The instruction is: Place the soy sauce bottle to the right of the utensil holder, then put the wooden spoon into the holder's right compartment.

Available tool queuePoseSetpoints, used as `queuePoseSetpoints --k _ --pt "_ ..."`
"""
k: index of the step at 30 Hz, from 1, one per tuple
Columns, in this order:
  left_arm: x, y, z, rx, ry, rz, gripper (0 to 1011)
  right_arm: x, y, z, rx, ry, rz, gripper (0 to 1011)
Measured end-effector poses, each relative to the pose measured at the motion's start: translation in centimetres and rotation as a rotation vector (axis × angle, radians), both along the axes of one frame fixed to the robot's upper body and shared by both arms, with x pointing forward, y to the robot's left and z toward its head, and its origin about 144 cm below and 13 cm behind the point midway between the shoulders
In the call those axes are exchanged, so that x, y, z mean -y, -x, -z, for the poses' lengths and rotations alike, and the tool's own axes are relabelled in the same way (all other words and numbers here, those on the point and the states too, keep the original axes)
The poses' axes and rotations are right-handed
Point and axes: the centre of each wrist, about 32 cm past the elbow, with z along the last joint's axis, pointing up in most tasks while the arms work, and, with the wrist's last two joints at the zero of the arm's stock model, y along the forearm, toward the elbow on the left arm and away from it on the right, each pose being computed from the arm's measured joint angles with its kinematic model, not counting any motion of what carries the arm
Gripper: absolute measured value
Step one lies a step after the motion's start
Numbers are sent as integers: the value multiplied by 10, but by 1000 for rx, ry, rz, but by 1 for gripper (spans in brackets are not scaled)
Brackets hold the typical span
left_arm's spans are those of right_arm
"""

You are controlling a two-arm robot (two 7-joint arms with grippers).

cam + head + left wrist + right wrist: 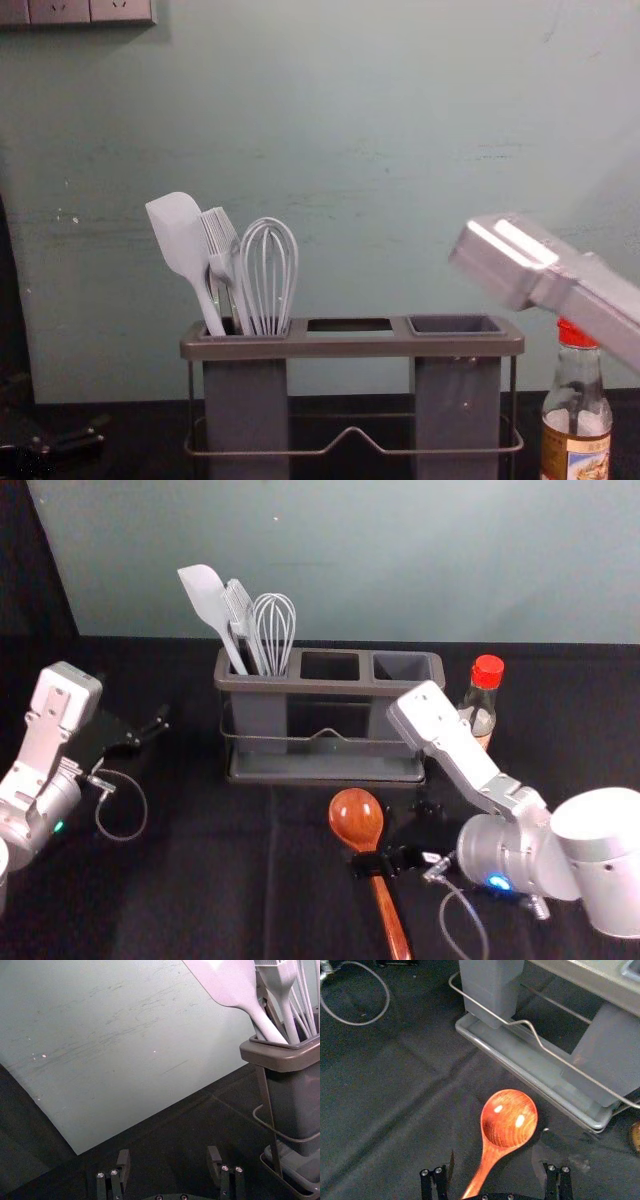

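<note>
I read 12 o'clock as straight away from me. At the far left my left gripper (pixel 168 1157) idles on the holder's 9 o'clock side, fingers spread, nothing between them. The utensil holder (pixel 335 687) carries the spatula (pixel 178 230), brush (pixel 228 270) and whisk (pixel 270 270) in its left compartment (pixel 245 400); its right compartment (pixel 457 400) is empty.

Just in front of the holder, about its 6 o'clock, the wooden spoon (pixel 357 818) lies on the dark cloth (pixel 230 880). Its long axis runs nearly away from me: bowl (pixel 509 1119) between 11 and 12, handle (pixel 390 920) between 5 and 6.

My right gripper (pixel 496 1152) is at the spoon's neck, fingers wide apart. The neck lies between them, closer to one, and I see no hold on it. The right arm (pixel 465 755) comes in from the spoon's 3 o'clock side and is clearly the nearer one, so I'd close across the axis with it, then lift toward 1 o'clock for the right compartment. I can't tell the fingers' height over the cloth; closing too high could miss the neck.

The soy sauce bottle (pixel 577 420) stands upright at the holder's 3 o'clock, so I judge that step done.
</note>
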Motion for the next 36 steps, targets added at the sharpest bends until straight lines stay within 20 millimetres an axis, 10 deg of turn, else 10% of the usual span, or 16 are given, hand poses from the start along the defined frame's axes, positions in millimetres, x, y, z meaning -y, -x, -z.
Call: queuePoseSetpoints --k 36 --pt "0 0 0 0 0 0 1005 -42 -38 14 -37 1 152 1003"
